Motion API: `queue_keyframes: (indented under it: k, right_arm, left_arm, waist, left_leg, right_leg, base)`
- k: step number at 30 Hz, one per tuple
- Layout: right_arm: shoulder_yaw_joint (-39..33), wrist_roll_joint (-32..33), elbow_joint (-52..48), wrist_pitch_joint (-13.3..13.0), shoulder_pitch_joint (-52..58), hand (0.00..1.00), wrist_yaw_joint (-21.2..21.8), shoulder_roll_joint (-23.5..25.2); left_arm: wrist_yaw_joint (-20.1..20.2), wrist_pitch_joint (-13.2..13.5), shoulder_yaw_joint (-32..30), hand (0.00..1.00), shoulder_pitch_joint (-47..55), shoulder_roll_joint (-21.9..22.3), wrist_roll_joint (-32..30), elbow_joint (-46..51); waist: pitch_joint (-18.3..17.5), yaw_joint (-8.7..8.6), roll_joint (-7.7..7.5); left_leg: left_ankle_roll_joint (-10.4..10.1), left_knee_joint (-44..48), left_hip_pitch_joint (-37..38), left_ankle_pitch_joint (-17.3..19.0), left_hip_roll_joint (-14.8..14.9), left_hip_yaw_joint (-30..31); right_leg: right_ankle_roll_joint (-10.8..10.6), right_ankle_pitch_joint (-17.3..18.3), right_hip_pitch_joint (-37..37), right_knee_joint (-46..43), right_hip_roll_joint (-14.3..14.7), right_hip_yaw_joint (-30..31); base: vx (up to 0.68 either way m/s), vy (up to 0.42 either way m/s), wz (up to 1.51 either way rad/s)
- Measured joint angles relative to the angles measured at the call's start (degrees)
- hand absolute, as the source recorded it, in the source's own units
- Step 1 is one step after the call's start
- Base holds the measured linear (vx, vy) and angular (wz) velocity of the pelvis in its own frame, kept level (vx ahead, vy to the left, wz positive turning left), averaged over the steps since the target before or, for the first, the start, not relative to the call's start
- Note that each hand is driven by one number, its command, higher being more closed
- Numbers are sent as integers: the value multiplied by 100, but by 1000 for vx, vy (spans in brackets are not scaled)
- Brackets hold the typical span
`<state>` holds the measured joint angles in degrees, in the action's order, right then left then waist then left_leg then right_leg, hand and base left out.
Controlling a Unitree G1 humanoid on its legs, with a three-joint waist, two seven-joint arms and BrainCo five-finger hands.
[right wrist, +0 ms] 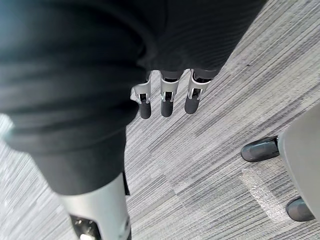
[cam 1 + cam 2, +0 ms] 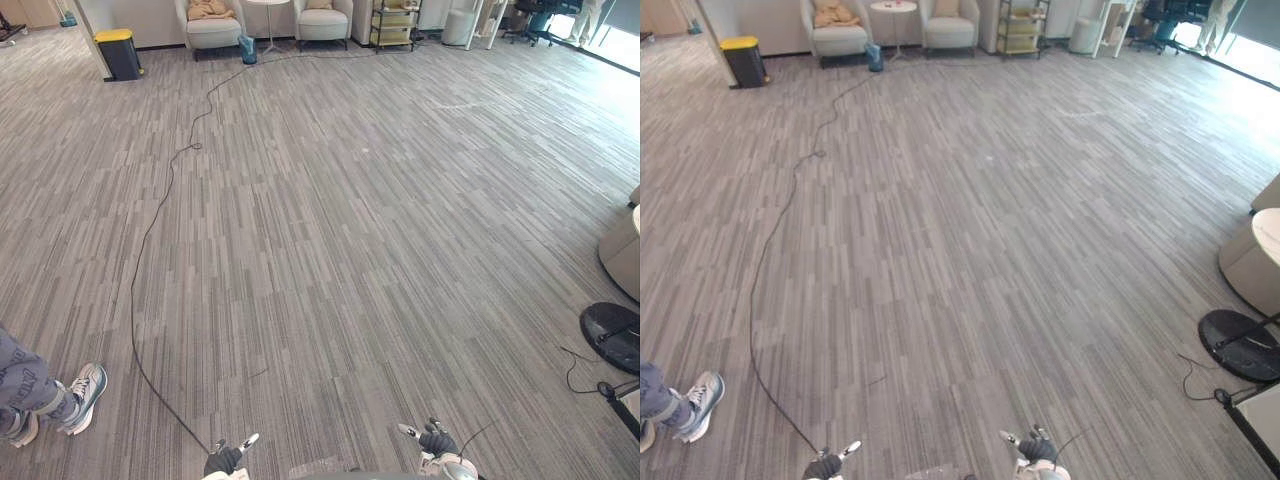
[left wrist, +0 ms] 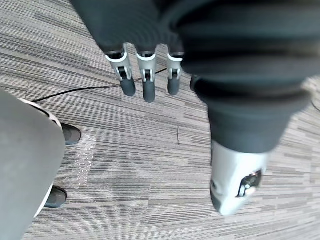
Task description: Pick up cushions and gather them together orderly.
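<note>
Two pale armchairs stand far off by the back wall. On the left armchair (image 2: 213,30) lies a tan cushion (image 2: 208,9). A smaller beige cushion (image 2: 320,4) rests on the right armchair (image 2: 323,24). My left hand (image 2: 224,458) and right hand (image 2: 437,441) hang low at the near edge, far from the chairs. Seen from the wrists, the left hand (image 3: 145,75) and the right hand (image 1: 167,95) have straight fingers over bare carpet and hold nothing.
A black bin with a yellow lid (image 2: 119,52) stands at the back left. Between the chairs is a small round white table (image 2: 268,20), and a shelf cart (image 2: 393,22) is further right. A person's shoe (image 2: 80,395) shows near left. A round black base (image 2: 612,335) and beige furniture (image 2: 622,250) sit at right.
</note>
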<state>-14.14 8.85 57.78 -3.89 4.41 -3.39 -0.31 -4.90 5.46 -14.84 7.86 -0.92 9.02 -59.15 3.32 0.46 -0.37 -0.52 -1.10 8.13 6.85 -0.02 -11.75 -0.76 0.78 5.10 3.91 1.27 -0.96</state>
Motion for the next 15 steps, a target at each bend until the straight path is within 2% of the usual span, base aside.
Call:
queue_keyframes:
  k: [7,15]
  right_arm:
    - [-552,5,280,70,-95,0,1,30]
    - [-841,19,436,125,-100,0,-3,20]
  left_arm:
    - [9,-87,23,0,-59,-13,-57,-22]
    - [11,-117,133,0,-205,-64,-164,-225]
  waist:
    - [-4,5,-5]
    - [-4,1,5]
  left_leg:
    - [-17,-69,-16,11,-13,144]
    - [24,-92,-161,-48,-73,456]
  right_leg:
    - [-15,11,13,45,1,-218]
    - [-33,27,-15,90,-49,-569]
  base:
    - [14,-22,8]
    - [-10,-17,19]
